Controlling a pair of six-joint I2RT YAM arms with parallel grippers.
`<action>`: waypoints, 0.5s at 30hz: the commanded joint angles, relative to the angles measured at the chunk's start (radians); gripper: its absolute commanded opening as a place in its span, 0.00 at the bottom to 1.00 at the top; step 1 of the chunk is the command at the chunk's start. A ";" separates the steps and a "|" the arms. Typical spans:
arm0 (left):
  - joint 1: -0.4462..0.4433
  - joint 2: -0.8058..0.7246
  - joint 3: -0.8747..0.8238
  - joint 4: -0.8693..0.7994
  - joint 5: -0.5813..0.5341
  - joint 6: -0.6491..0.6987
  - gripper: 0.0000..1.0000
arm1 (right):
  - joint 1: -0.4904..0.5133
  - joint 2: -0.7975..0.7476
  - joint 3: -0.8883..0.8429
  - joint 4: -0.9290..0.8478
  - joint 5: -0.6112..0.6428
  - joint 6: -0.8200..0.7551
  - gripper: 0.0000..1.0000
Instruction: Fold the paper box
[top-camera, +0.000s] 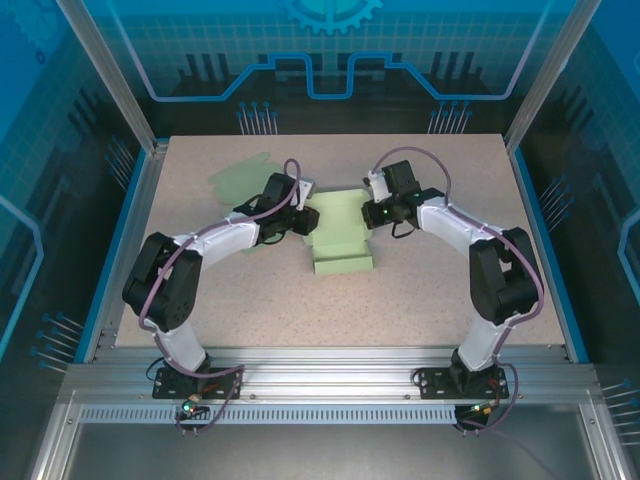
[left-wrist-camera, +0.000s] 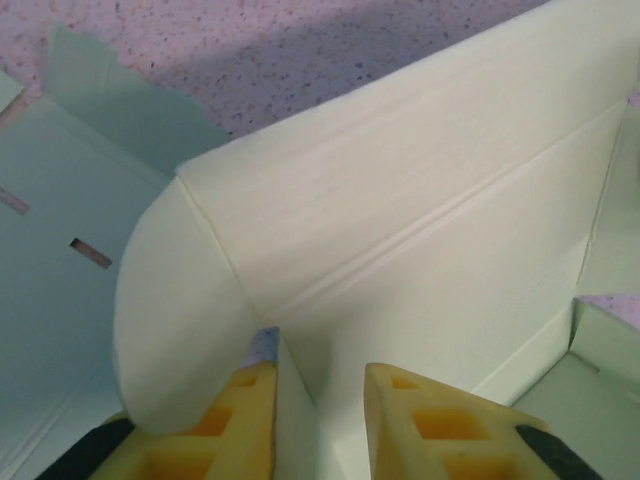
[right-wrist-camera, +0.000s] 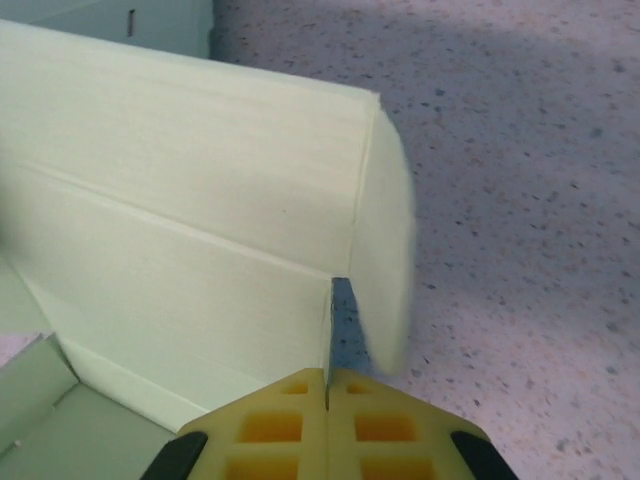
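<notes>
Two arms work the paper box (top-camera: 345, 262) mid-tabletop (top-camera: 430, 300), wall raised. My right end effector (right-wrist-camera: 328, 385) pinches its corner; my left end effector (left-wrist-camera: 320, 385) sits spread astride a flap. Next, I judge, that flap needs tucking inward.

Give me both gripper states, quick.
Left gripper: open, straddling a paper box wall.
Right gripper: shut on the paper box wall.

Bright, even light; soft shadows; paper box (right-wrist-camera: 200, 200) edges blurred.
</notes>
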 joint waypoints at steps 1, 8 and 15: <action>-0.035 0.024 0.053 0.043 -0.032 -0.011 0.21 | 0.028 -0.069 -0.023 0.044 0.064 0.006 0.00; -0.058 0.039 0.089 0.081 -0.041 -0.053 0.16 | 0.042 -0.133 -0.062 0.085 0.177 0.001 0.00; -0.074 0.046 0.087 0.239 -0.092 -0.170 0.20 | 0.094 -0.198 -0.160 0.282 0.292 -0.011 0.00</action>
